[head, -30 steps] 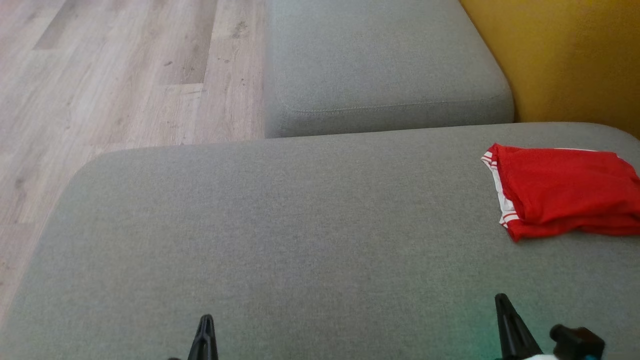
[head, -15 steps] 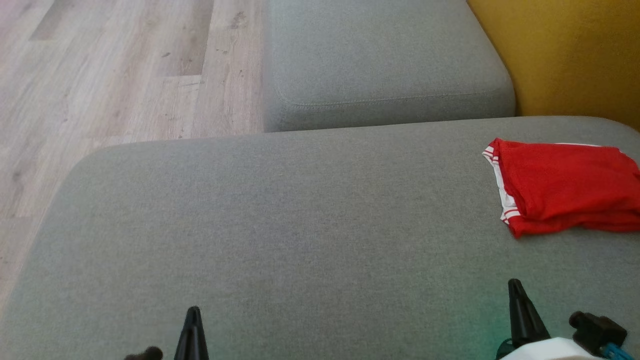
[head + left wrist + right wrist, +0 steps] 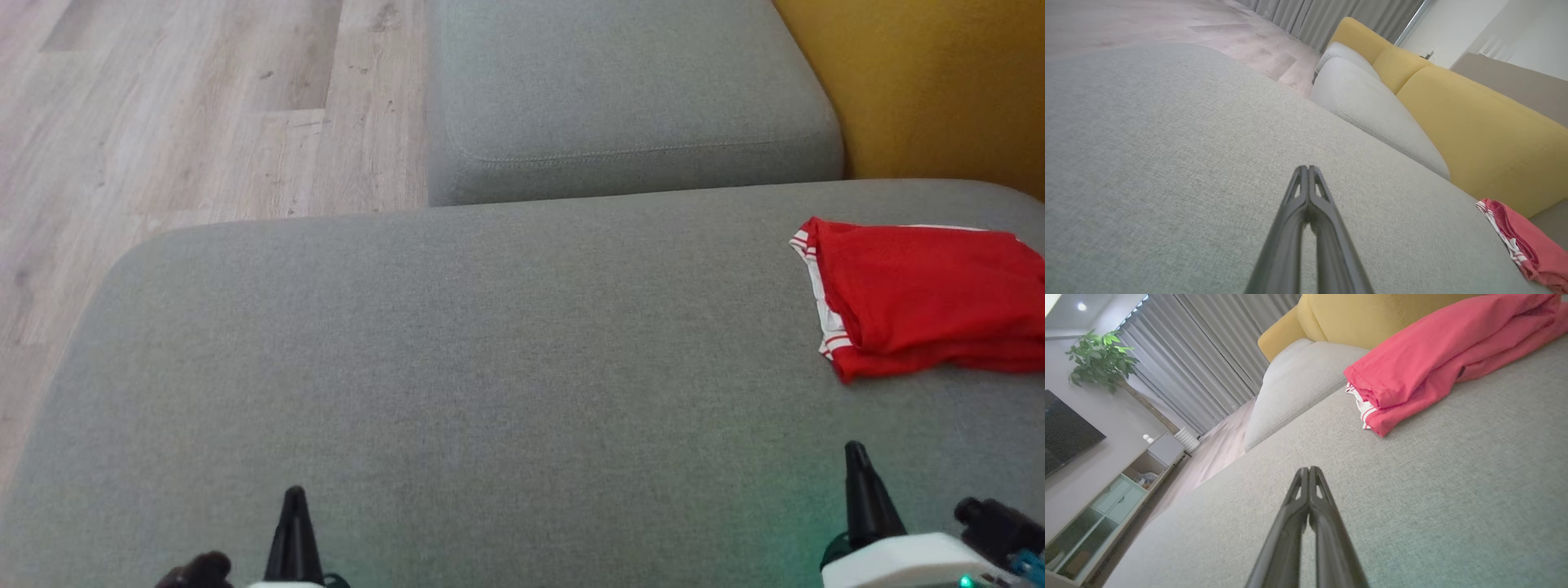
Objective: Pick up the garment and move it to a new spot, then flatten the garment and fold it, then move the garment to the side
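**Inspector:** Start with the largest surface.

**Assistant:** The near grey seat cushion [image 3: 490,367] spans most of the head view. Its fabric lies flat and bare across the middle and left. To its left and beyond is the pale wood floor [image 3: 163,122]. The yellow backrest [image 3: 939,82] rises at the upper right. A second grey cushion [image 3: 620,98] sits beyond the near one, butted against its far edge and against the backrest.

**Inspector:** Location of the garment?

**Assistant:** The garment [image 3: 922,302] is red with white striped trim. It rests folded in a flattish stack at the far right of the near cushion, close to the backrest. The head view's right edge cuts it off. The trimmed end faces left, and the layers show along the near side.

**Inspector:** And the arms?

**Assistant:** Both are low over the near edge of the cushion. The left gripper [image 3: 294,498] is at the lower left, well apart from the garment. The right gripper [image 3: 855,453] is at the lower right, nearer the garment but clear of it, with bare cushion between.

**Inspector:** Condition of the fingers?

**Assistant:** On each arm the fingers are clenched tip to tip with nothing between them; each wrist view confirms it.
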